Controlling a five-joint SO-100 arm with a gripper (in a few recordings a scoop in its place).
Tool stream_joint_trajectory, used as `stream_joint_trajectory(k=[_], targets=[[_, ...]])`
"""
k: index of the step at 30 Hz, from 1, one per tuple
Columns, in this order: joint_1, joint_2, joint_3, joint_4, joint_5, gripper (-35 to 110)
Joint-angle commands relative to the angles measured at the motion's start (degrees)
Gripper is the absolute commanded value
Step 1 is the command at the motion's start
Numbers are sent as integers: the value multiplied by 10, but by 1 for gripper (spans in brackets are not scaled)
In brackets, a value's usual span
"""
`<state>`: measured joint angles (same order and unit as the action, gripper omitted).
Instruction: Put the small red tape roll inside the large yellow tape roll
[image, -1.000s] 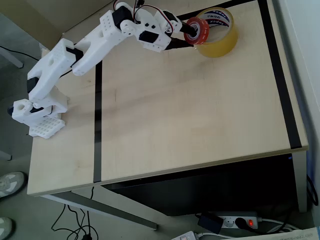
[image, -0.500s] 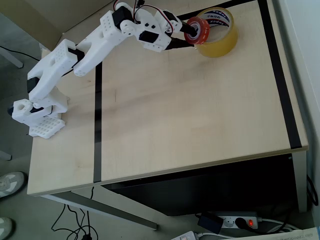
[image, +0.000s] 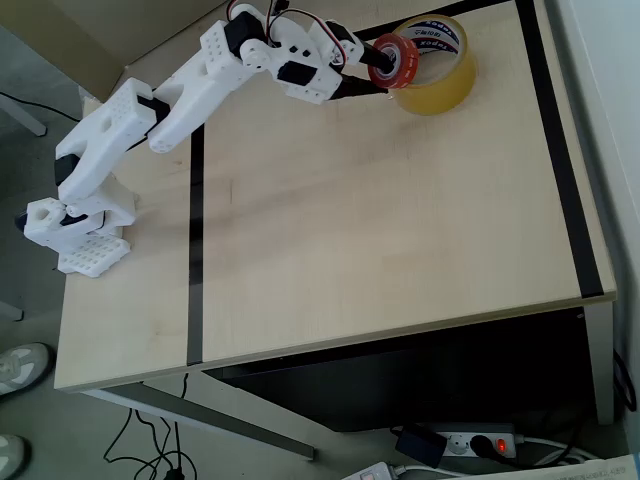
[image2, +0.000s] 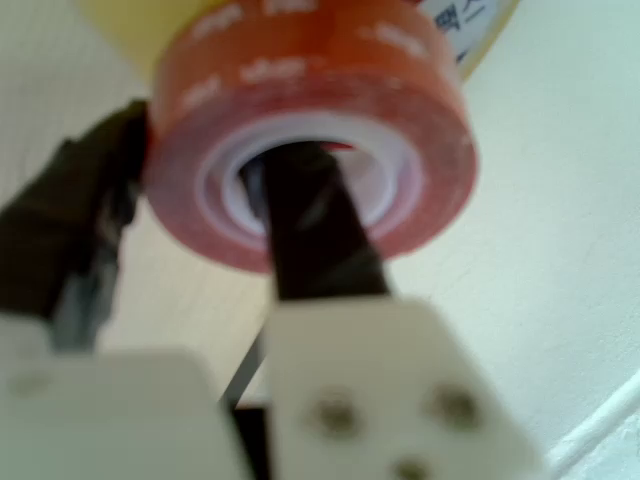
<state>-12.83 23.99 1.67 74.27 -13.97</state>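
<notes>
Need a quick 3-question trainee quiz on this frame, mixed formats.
1. True or false: the small red tape roll already lies flat inside the large yellow tape roll.
2. In the wrist view, where does one finger of the hand sit? A) through the red roll's core B) under the table C) on the yellow roll's rim
3. Fill in: the yellow roll stands near the table's ___ edge in the overhead view.

Key: 1 false; 2 A; 3 top.
</notes>
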Motion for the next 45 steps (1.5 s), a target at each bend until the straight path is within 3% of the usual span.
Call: stream_joint_trajectory(k=[1,4,19,45], targets=[[-21,348,-150,100,-3,0],[-20,377,-130,131,-3,0],[-21,188,-126,-69,7,0],[-2,42,-125,-130,15,0]])
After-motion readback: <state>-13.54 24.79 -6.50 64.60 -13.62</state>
